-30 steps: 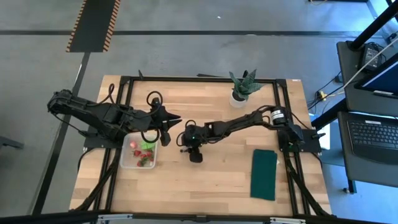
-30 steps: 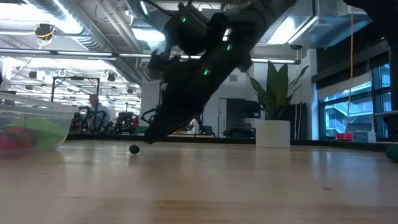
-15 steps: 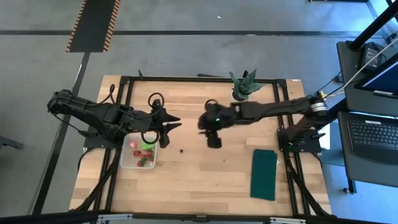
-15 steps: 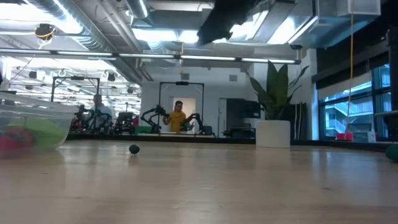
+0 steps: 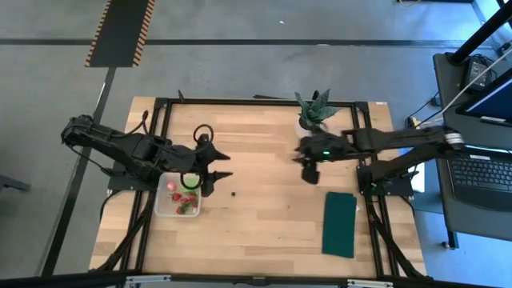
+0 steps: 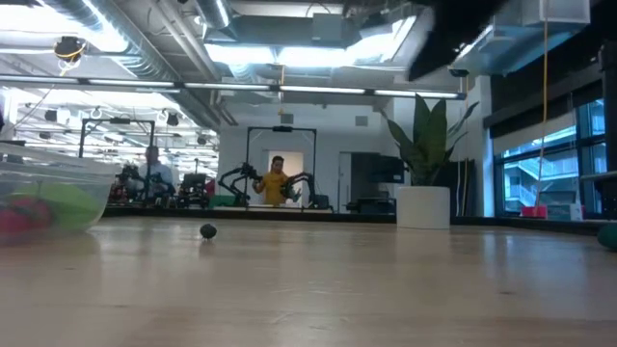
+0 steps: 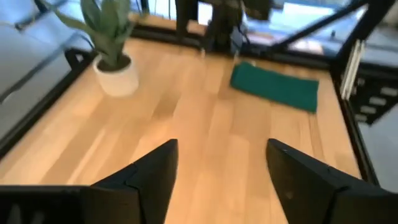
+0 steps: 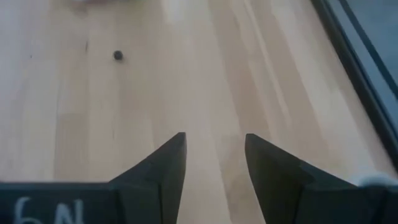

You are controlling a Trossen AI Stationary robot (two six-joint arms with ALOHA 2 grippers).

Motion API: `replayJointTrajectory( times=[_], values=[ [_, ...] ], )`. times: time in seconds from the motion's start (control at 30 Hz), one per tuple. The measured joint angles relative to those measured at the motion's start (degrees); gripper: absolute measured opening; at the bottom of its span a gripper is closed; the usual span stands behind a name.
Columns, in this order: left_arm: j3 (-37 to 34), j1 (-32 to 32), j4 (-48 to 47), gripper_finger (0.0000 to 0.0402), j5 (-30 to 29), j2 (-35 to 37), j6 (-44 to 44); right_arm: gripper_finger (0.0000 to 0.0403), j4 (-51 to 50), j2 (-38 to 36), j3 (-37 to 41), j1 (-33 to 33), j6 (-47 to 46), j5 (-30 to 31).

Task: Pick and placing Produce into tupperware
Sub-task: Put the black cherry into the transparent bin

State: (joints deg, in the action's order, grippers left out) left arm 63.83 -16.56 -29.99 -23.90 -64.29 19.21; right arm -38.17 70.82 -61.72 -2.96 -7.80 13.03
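The clear tupperware (image 5: 161, 206) stands left of the table's middle and holds red strawberry pieces (image 5: 186, 206) and a light green leafy piece (image 5: 190, 186). In the low view the tupperware (image 6: 48, 198) is at the left. A small dark round piece (image 5: 233, 192) lies on the bare wood to its right, also in the low view (image 6: 207, 230) and the right wrist view (image 8: 117, 55). My left gripper (image 5: 229, 164) hovers open just beyond the tupperware's far right corner, with nothing between its fingers (image 7: 221, 149). My right gripper (image 5: 310, 176) is open and empty near the potted plant (image 8: 214, 140).
A spiky potted plant (image 5: 312, 112) in a white pot stands at the far middle of the table. A dark green cloth (image 5: 340, 224) lies at the near right. Bare wood stretches between the round piece and the cloth.
My right gripper has risen from beside the round piece and drawn back toward the table's right and far side, ending near the plant. My left gripper has opened its fingers wide where it hovers. The round piece has stayed on the wood.
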Motion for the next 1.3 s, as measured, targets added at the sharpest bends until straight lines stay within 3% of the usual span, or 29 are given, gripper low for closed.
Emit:
replayJointTrajectory(
  times=[0.23, 0.47, 0.63, 0.77, 0.97, 1.3],
  values=[
    [0.0, -0.83, -9.01, 0.0234, 0.95, -4.44, 1.57, 0.0168, 5.73, -20.4, 16.48, -1.52, -8.51, 3.09],
    [0.0, 0.01, -14.34, 0.0226, 3.89, -17.13, -1.48, 0.0168, 13.96, -31.68, 24.01, -1.48, -11.11, 3.51],
    [0.0, 1.7, -14.15, 0.0229, 10.53, -27.18, -1.97, 0.0168, 14.86, -33.78, 24.62, -1.48, -10.16, 3.5],
    [-0.02, 2.11, -12.73, 0.0225, 11.65, -32.17, -3.36, 0.0168, 14.77, -33.87, 24.25, -1.51, -9.93, 3.46],
    [0.0, 3.4, -5.95, 0.0215, 18.71, -35.6, -6.26, 0.0168, 14.51, -33.87, 24.23, -1.51, -9.8, 3.44],
    [0.0, 5.63, -6.18, 0.0197, 21.72, -38.61, -6.28, 0.0168, 13.59, -33.85, 24.16, -1.51, -8.44, 3.33]
  ],
)
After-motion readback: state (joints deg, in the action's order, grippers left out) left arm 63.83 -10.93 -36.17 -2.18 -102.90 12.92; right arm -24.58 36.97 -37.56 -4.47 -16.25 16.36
